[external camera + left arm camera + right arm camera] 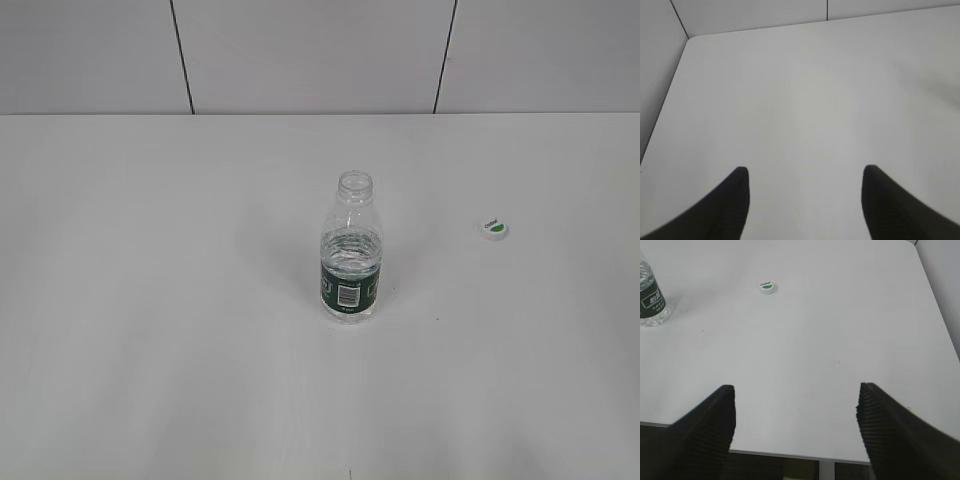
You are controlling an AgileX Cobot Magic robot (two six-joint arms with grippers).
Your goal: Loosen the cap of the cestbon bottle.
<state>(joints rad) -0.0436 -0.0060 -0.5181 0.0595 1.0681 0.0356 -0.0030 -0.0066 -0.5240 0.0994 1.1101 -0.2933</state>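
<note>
The cestbon bottle stands upright near the middle of the white table with its neck open and no cap on it. Its green label with the barcode faces the exterior camera. It also shows at the far left of the right wrist view. The white cap with the green mark lies flat on the table to the bottle's right, apart from it, and shows in the right wrist view. My left gripper is open and empty over bare table. My right gripper is open and empty near the table's front edge.
The white table runs back to a grey panelled wall. The left wrist view shows the table's far left corner. The right wrist view shows the front edge and right edge of the table. Neither arm shows in the exterior view.
</note>
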